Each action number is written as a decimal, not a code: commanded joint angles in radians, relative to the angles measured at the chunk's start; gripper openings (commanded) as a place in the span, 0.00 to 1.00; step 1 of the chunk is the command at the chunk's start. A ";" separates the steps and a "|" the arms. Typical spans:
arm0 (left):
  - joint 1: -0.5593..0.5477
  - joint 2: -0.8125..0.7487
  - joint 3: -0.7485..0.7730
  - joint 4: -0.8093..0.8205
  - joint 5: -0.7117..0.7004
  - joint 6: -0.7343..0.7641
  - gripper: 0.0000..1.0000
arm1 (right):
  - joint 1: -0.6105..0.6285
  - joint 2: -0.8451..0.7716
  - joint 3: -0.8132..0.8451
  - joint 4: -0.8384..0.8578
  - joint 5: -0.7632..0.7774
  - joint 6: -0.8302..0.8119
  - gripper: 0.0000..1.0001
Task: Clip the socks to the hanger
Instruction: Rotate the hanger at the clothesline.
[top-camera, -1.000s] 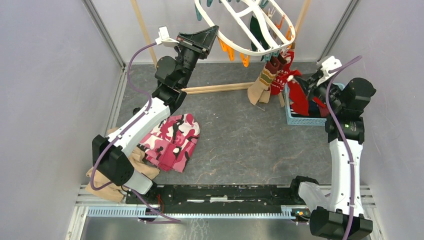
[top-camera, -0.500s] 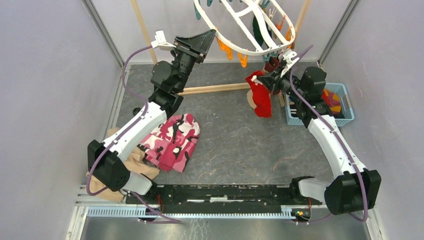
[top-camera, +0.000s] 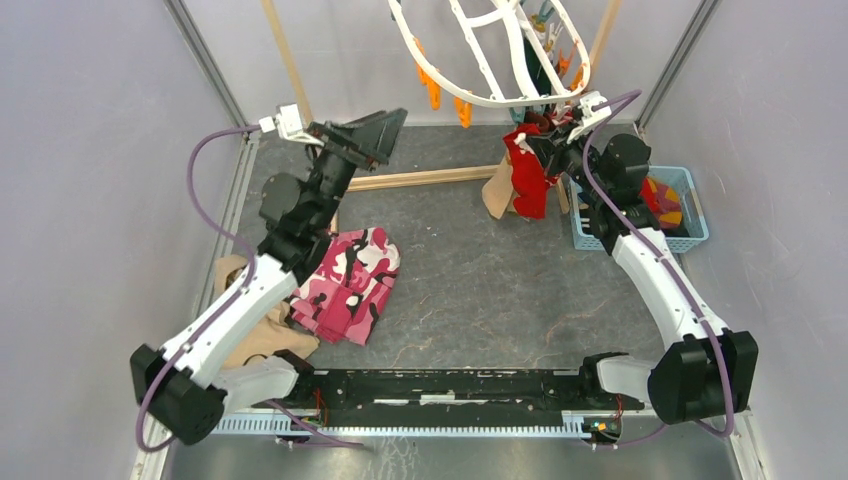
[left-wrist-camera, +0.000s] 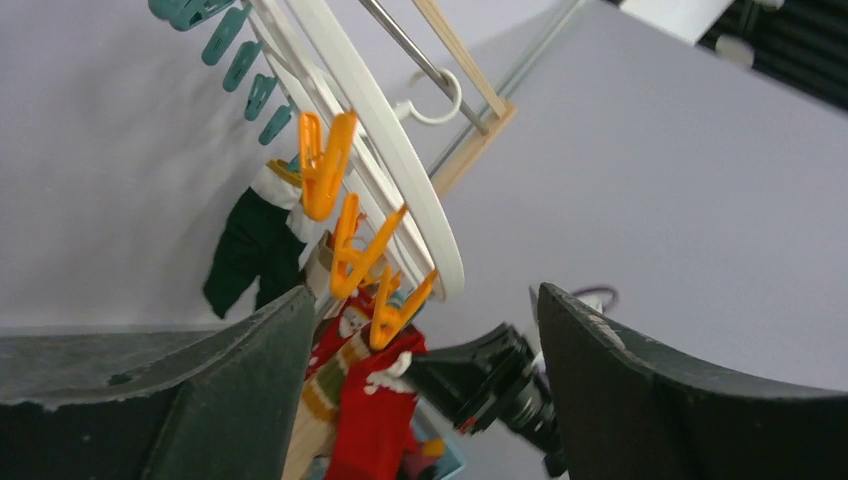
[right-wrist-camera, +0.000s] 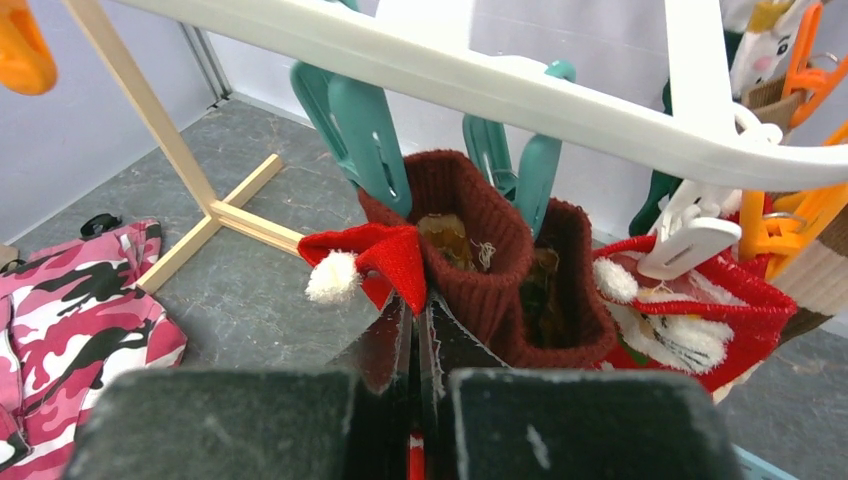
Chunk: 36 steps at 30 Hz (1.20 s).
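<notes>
Red fabric sock (right-wrist-camera: 385, 258) held up at the white plastic oval hanger (right-wrist-camera: 470, 70).
Right jaws clench the sock just under teal clips (right-wrist-camera: 365, 135); left jaws gape empty near orange clips (left-wrist-camera: 325, 165).

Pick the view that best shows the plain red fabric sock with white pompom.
Right wrist: red sock close up, pinched in the shut right gripper. Top external shows it small; left wrist, low and distant.
</notes>
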<state>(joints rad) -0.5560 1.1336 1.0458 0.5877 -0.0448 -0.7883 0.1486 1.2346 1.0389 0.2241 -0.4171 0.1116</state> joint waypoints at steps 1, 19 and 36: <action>0.002 -0.109 -0.084 -0.007 0.187 0.295 0.92 | -0.002 0.007 -0.002 0.035 0.057 0.011 0.00; -0.066 0.176 0.181 -0.205 0.354 0.363 0.80 | -0.001 0.031 0.013 0.025 0.057 0.001 0.00; -0.130 0.297 0.308 -0.250 0.127 0.450 0.82 | -0.001 0.036 0.021 0.021 0.053 0.007 0.00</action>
<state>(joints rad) -0.6796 1.4105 1.2903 0.3283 0.1295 -0.4217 0.1486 1.2663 1.0336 0.2234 -0.3801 0.1093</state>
